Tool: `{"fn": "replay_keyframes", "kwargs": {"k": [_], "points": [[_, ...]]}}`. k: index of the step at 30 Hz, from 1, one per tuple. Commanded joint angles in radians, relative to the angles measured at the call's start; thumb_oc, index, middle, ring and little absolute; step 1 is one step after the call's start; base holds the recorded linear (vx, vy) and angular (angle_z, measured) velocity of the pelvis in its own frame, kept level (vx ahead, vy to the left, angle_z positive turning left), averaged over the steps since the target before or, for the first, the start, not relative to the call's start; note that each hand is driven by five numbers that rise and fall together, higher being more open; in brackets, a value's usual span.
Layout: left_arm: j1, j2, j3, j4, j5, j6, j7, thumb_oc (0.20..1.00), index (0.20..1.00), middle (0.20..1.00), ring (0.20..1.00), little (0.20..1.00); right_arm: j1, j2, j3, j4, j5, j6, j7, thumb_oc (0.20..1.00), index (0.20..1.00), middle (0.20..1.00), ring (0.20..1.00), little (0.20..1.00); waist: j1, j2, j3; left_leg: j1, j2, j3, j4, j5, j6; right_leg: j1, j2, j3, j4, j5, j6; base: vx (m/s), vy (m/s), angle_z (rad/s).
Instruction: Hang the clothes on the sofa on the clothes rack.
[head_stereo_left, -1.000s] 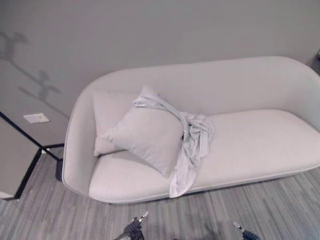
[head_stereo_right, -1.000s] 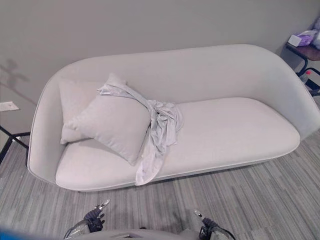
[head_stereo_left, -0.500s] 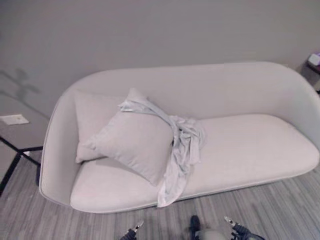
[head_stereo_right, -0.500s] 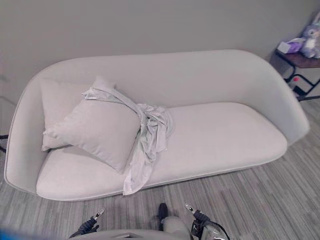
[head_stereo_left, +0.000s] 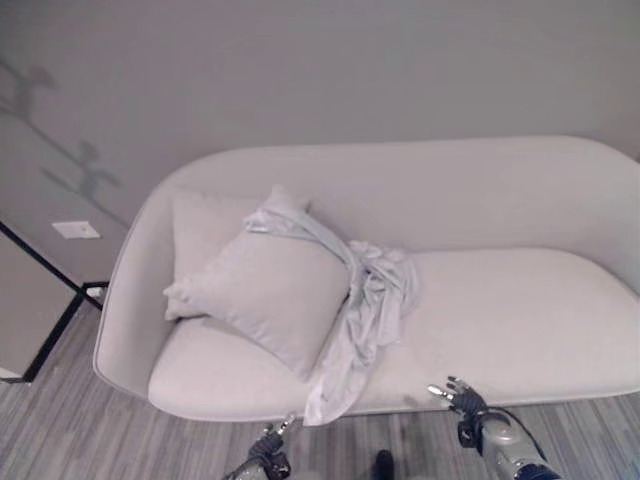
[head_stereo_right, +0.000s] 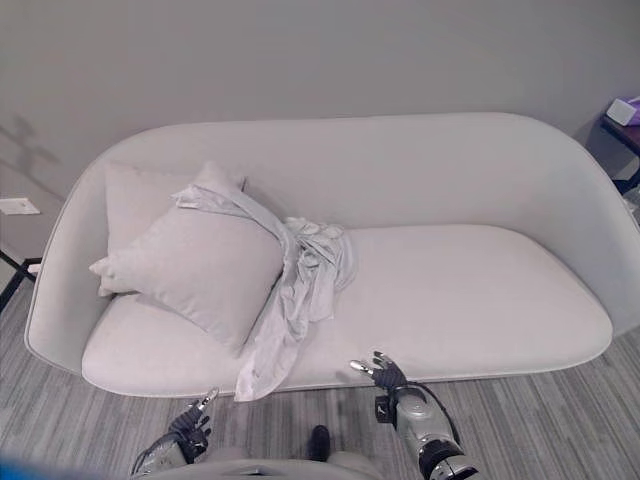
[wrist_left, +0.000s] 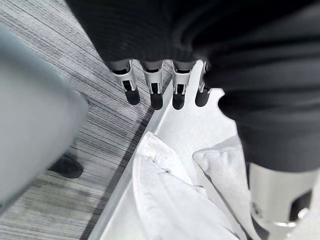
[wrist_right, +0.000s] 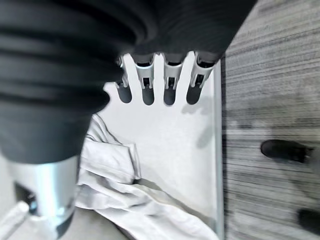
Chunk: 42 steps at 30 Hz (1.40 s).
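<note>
One garment (head_stereo_right: 300, 285) is all I have to collect, and I judge it light, limp and a little slippery: thin pale cloth that will sag and slide unless I bunch it. It looks like a pale grey-white shirt or light jacket, crumpled, with a zip or seamed edge showing in my left wrist view.

Working across from the left: at about nine o'clock on the sofa (head_stereo_right: 480, 180) two pale cushions lean against the backrest, and the front cushion (head_stereo_right: 195, 275) has one end of the garment draped over its upper corner at roughly eleven o'clock. From there the cloth runs down towards the middle of the seat, gathers in a wrinkled heap just beside the cushion, then trails towards six o'clock and hangs over the front edge of the seat.

That heap is where I would take hold, I think; the folds give the fingers something to close on, whereas the hanging tail would likely slip through.

My left hand (head_stereo_right: 185, 428) sits low at seven o'clock over the floor (head_stereo_right: 560, 420), fingers straight and loosely spread, holding nothing. My right hand (head_stereo_right: 385, 375) is at five o'clock by the seat's front edge, fingers likewise splayed and empty, apart from the cloth.
</note>
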Motion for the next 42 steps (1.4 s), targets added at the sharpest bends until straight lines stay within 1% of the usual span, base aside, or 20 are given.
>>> {"fn": "replay_keyframes", "kwargs": {"k": [1, 2, 3, 4, 5, 6, 7, 8, 10, 13, 14, 18, 19, 20, 25, 26, 30, 33, 38, 42], "points": [[0.048, -0.027, -0.035, -0.004, -0.015, -0.022, 0.021, 1.000, 1.000, 1.000, 1.000, 1.000, -0.042, -0.009, -0.029, -0.002, -0.085, -0.047, -0.067, 1.000, 1.000, 1.000, 1.000, 1.000, 0.025, 0.021, -0.018, 0.031, 0.088, -0.025, -0.259, 0.161, -0.013, 0.071, -0.062, 0.093, 0.036, -0.073, 0.092, 0.33, 0.274, 0.34], [0.053, -0.038, -0.054, -0.010, -0.019, -0.026, 0.032, 1.000, 1.000, 1.000, 1.000, 1.000, -0.049, -0.016, -0.028, -0.005, -0.143, -0.047, -0.112, 1.000, 1.000, 1.000, 1.000, 1.000, 0.033, 0.033, -0.013, -0.017, 0.130, -0.037, -0.335, 0.213, -0.033, 0.101, -0.073, 0.102, 0.029, -0.099, 0.094, 0.32, 0.300, 0.45], [0.053, -0.041, -0.064, -0.013, -0.020, -0.029, 0.036, 1.000, 1.000, 1.000, 1.000, 1.000, -0.052, -0.018, -0.024, -0.002, -0.161, -0.048, -0.124, 1.000, 1.000, 1.000, 1.000, 1.000, 0.036, 0.039, -0.012, -0.036, 0.138, -0.042, -0.336, 0.218, -0.042, 0.113, -0.078, 0.103, 0.025, -0.105, 0.096, 0.36, 0.379, 0.73], [0.052, -0.046, -0.081, -0.016, -0.011, -0.030, 0.034, 1.000, 1.000, 1.000, 1.000, 1.000, -0.059, -0.026, -0.021, 0.004, -0.186, -0.043, -0.131, 1.000, 1.000, 1.000, 1.000, 1.000, 0.036, 0.063, -0.015, -0.031, 0.151, -0.011, -0.336, 0.227, -0.051, 0.146, -0.091, 0.100, 0.020, -0.117, 0.109, 0.23, 0.261, 0.28], [0.052, -0.046, -0.081, -0.016, -0.010, -0.030, 0.034, 1.000, 1.000, 1.000, 1.000, 1.000, -0.059, -0.027, -0.021, 0.004, -0.187, -0.043, -0.131, 1.000, 1.000, 1.000, 1.000, 1.000, 0.037, 0.063, -0.013, -0.029, 0.151, -0.010, -0.336, 0.227, -0.051, 0.147, -0.091, 0.101, 0.020, -0.117, 0.109, 0.37, 0.398, -0.17], [0.055, -0.045, -0.087, 0.005, 0.020, -0.022, 0.036, 1.000, 1.000, 1.000, 1.000, 1.000, -0.068, -0.022, -0.018, 0.040, -0.228, -0.034, -0.147, 1.000, 1.000, 1.000, 1.000, 1.000, 0.042, 0.088, -0.032, 0.004, 0.132, -0.006, -0.336, 0.216, -0.055, 0.163, -0.117, 0.104, 0.018, -0.112, 0.124, 0.27, 0.266, -0.79], [0.055, -0.039, -0.090, 0.004, 0.039, -0.023, 0.041, 1.000, 1.000, 1.000, 1.000, 1.000, -0.074, -0.020, -0.012, 0.063, -0.257, -0.028, -0.157, 1.000, 1.000, 1.000, 1.000, 1.000, 0.044, 0.091, -0.040, 0.013, 0.121, -0.002, -0.336, 0.211, -0.055, 0.162, -0.132, 0.103, 0.017, -0.105, 0.130, 0.41, 0.408, -0.74], [0.053, -0.024, -0.109, -0.012, 0.078, -0.026, 0.045, 1.000, 1.000, 1.000, 1.000, 1.000, -0.089, -0.019, -0.003, 0.082, -0.309, -0.025, -0.176, 1.000, 1.000, 1.000, 1.000, 1.000, 0.051, 0.090, -0.051, 0.025, 0.096, 0.021, -0.336, 0.196, -0.047, 0.152, -0.164, 0.103, 0.017, -0.093, 0.148, 0.27, 0.278, -0.61], [0.038, 0.004, -0.118, -0.025, 0.096, -0.025, 0.052, 1.000, 1.000, 1.000, 1.000, 1.000, -0.143, -0.024, -0.012, 0.129, -0.341, -0.021, -0.227, 1.000, 1.000, 1.000, 1.000, 1.000, 0.069, 0.091, -0.048, 0.027, 0.062, 0.032, -0.336, 0.184, -0.025, 0.125, -0.199, 0.104, 0.017, -0.074, 0.169, 0.18, 0.265, -0.24], [0.025, 0.026, -0.116, -0.040, 0.079, -0.031, 0.061, 1.000, 1.000, 1.000, 1.000, 1.000, -0.225, -0.035, 0.016, 0.161, -0.424, -0.005, -0.272, 1.000, 1.000, 1.000, 1.000, 1.000, 0.102, 0.091, -0.023, -0.021, 0.032, 0.034, -0.309, 0.171, -0.005, 0.079, -0.227, 0.103, 0.017, -0.055, 0.183, -0.01, 0.148, 0.11], [0.025, 0.030, -0.111, -0.047, 0.056, -0.037, 0.065, 1.000, 1.000, 1.000, 1.000, 1.000, -0.264, -0.043, 0.012, 0.195, -0.456, 0.003, -0.328, 1.000, 1.000, 1.000, 1.000, 1.000, 0.119, 0.092, -0.013, -0.052, 0.023, 0.032, -0.290, 0.165, -0.001, 0.054, -0.232, 0.101, 0.017, -0.045, 0.189, -0.08, 0.058, 0.17], [0.021, 0.043, -0.085, -0.048, -0.010, -0.039, 0.085, 1.000, 1.000, 1.000, 1.000, 1.000, -0.342, -0.053, -0.003, 0.307, -0.476, 0.029, -0.417, 1.000, 1.000, 1.000, 1.000, 1.000, 0.162, 0.099, -0.002, -0.106, 0.015, 0.019, -0.283, 0.173, 0.002, 0.011, -0.231, 0.088, 0.017, -0.037, 0.194, -0.05, 0.016, 0.13], [0.020, 0.043, -0.085, -0.047, -0.010, -0.039, 0.085, 1.000, 1.000, 1.000, 1.000, 1.000, -0.343, -0.053, -0.003, 0.308, -0.475, 0.029, -0.418, 1.000, 1.000, 1.000, 1.000, 1.000, 0.162, 0.099, -0.002, -0.107, 0.015, 0.019, -0.283, 0.173, 0.002, 0.011, -0.231, 0.088, 0.017, -0.037, 0.194, -0.01, 0.007, 0.05], [0.021, 0.051, -0.057, -0.037, -0.043, -0.041, 0.093, 1.000, 1.000, 1.000, 1.000, 1.000, -0.365, -0.068, -0.019, 0.353, -0.479, 0.044, -0.452, 1.000, 1.000, 1.000, 1.000, 1.000, 0.178, 0.103, 0.004, -0.123, 0.013, 0.012, -0.284, 0.177, 0.001, -0.003, -0.230, 0.082, 0.017, -0.034, 0.196, 0.00, 0.005, 0.08], [0.010, 0.080, 0.011, -0.006, -0.107, -0.052, 0.116, 1.000, 1.000, 1.000, 1.000, 1.000, -0.413, -0.099, -0.037, 0.391, -0.449, 0.050, -0.496, 1.000, 1.000, 1.000, 1.000, 1.000, 0.200, 0.108, 0.028, -0.176, 0.004, -0.004, -0.260, 0.177, -0.002, -0.033, -0.231, 0.072, 0.017, -0.033, 0.198, -0.02, 0.001, 0.11], [0.001, 0.086, 0.022, -0.009, -0.119, -0.063, 0.125, 1.000, 1.000, 1.000, 1.000, 1.000, -0.426, -0.107, -0.028, 0.391, -0.472, 0.052, -0.528, 1.000, 1.000, 1.000, 1.000, 1.000, 0.206, 0.113, 0.042, -0.203, -0.001, -0.010, -0.238, 0.172, -0.003, -0.048, -0.236, 0.070, 0.017, -0.030, 0.201, 0.00, 0.000, 0.00], [-0.014, 0.084, 0.012, -0.040, -0.138, -0.090, 0.142, 1.000, 1.000, 1.000, 1.000, 1.000, -0.458, -0.131, -0.005, 0.366, -0.540, 0.059, -0.611, 1.000, 1.000, 1.000, 1.000, 1.000, 0.213, 0.127, 0.068, -0.264, -0.016, -0.014, -0.186, 0.158, -0.002, -0.087, -0.247, 0.075, 0.017, -0.017, 0.203, -0.01, 0.025, -0.05], [-0.019, 0.070, -0.023, -0.074, -0.136, -0.109, 0.151, 1.000, 1.000, 1.000, 1.000, 1.000, -0.504, -0.158, -0.006, 0.308, -0.575, 0.054, -0.705, 1.000, 1.000, 1.000, 1.000, 1.000, 0.219, 0.147, 0.083, -0.309, -0.028, -0.013, -0.157, 0.148, 0.001, -0.125, -0.263, 0.081, 0.017, -0.002, 0.209, 0.02, 0.051, -0.09], [-0.027, 0.050, -0.069, -0.111, -0.144, -0.126, 0.159, 1.000, 1.000, 1.000, 1.000, 1.000, -0.558, -0.164, -0.003, 0.276, -0.562, 0.044, -0.753, 1.000, 1.000, 1.000, 1.000, 1.000, 0.221, 0.167, 0.100, -0.365, -0.046, -0.009, -0.128, 0.136, 0.008, -0.178, -0.276, 0.092, 0.017, 0.015, 0.212, 0.01, 0.049, -0.02], [-0.031, 0.040, -0.095, -0.134, -0.146, -0.130, 0.160, 1.000, 1.000, 1.000, 1.000, 1.000, -0.580, -0.157, 0.012, 0.255, -0.562, 0.037, -0.751, 1.000, 1.000, 1.000, 1.000, 1.000, 0.221, 0.176, 0.114, -0.400, -0.053, -0.007, -0.107, 0.127, 0.013, -0.206, -0.282, 0.097, 0.017, 0.024, 0.215, 0.00, 0.022, -0.02]]}}
